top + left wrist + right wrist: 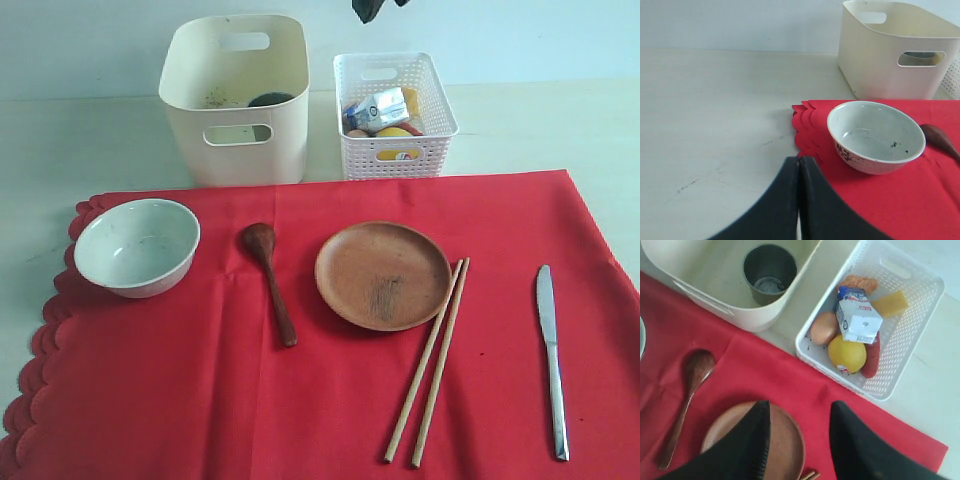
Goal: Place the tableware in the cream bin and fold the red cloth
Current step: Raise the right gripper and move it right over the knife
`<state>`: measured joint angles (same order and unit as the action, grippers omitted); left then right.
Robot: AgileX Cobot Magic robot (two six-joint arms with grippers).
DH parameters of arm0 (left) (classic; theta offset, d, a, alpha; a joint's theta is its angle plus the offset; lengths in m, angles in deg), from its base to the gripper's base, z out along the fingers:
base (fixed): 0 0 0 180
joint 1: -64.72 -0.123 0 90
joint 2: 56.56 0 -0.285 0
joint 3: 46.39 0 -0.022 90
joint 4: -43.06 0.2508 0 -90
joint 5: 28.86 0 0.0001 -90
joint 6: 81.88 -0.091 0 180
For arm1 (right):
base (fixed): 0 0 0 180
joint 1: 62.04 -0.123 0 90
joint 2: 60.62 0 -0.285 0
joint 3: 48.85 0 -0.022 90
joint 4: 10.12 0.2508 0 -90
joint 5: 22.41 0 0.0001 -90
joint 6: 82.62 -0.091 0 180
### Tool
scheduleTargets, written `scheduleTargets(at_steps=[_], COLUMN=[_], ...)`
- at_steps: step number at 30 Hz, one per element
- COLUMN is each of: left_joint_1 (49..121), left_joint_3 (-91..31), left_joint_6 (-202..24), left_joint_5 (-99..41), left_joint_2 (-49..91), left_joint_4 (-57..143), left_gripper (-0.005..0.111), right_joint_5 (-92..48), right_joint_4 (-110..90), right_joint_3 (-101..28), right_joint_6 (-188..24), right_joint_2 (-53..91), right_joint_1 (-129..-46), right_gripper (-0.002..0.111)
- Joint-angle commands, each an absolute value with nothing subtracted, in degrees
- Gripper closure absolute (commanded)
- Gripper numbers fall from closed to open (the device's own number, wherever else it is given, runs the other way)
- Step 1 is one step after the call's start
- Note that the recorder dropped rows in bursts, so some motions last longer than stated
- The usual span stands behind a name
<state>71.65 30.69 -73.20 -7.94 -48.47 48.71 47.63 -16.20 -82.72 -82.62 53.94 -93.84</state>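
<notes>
1. Step: clearing tableware. Steel cup is in the cream bin, just beyond the red cloth.
2. Right gripper: half open, empty, above the wooden plate mid-cloth.
3. Left gripper: closed, empty, off the cloth's scalloped edge.
4. Next, probably: pinch the plate rim, which needs a low approach.
5. On the cloth: one bowl, one plate, one spoon, one knife, two chopsticks.

Red cloth, cream bin, white lattice basket, brown plate.
</notes>
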Motion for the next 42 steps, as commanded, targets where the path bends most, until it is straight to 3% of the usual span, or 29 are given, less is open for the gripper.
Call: scheduleTargets(at_steps=[1, 42], left_joint_1=[71.6, 71.6], left_joint_3=[30.8, 30.8], left_joint_6=[-72.9, -72.9], left_joint_5=[-8.5, -8.5], left_joint_2=[-48.8, -48.8], left_joint_4=[48.4, 48.4], left_gripper=[0.107, 0.107], right_joint_5=[47.6, 39.5], right_joint_4=[-16.8, -19.8], right_joint_3=[-78.2, -29.7], right_joint_6=[-82.2, -90.3], right_joint_2=[49.9, 18.0], right_joint_1=[-93.6, -93.6], right_gripper=[0.069, 0.069])
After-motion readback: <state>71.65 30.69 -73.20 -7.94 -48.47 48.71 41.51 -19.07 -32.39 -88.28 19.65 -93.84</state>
